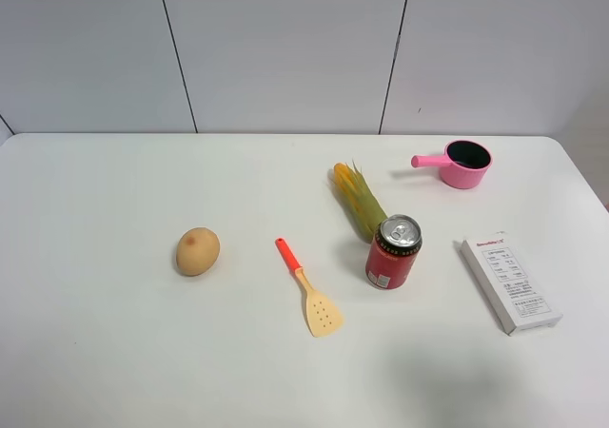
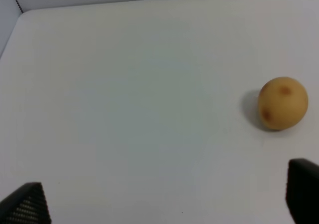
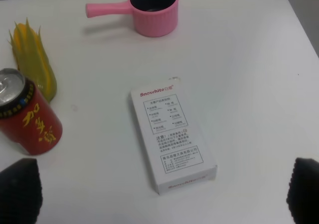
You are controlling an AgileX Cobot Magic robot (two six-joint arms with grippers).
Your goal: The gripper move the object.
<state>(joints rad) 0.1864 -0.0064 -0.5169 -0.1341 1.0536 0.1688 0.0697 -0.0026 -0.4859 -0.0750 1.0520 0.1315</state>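
Potato (image 1: 197, 251), spatula (image 1: 310, 290), corn (image 1: 358, 202), pink pot (image 1: 462, 165) (upright), white box (image 1: 510, 282).

A plain test or lab setting; a bare white worktop (image 1: 114, 352) stands against grey panelled walls (image 1: 285, 48); toy corn (image 1: 358, 201), a potato (image 1: 198, 251) and a pink pot (image 1: 464, 164) lie spaced apart like samples.

Before us, matt white table (image 1: 114, 352) — glossy red metal can (image 1: 393, 253), silver top — smooth pink pot (image 1: 464, 165).

The can (image 1: 393, 252) is hemmed at its far side by the corn (image 1: 359, 202), which touches it. Spatula (image 1: 309, 289) left and box (image 1: 510, 282) right stand apart, leaving bare table (image 1: 114, 352) at its near side.
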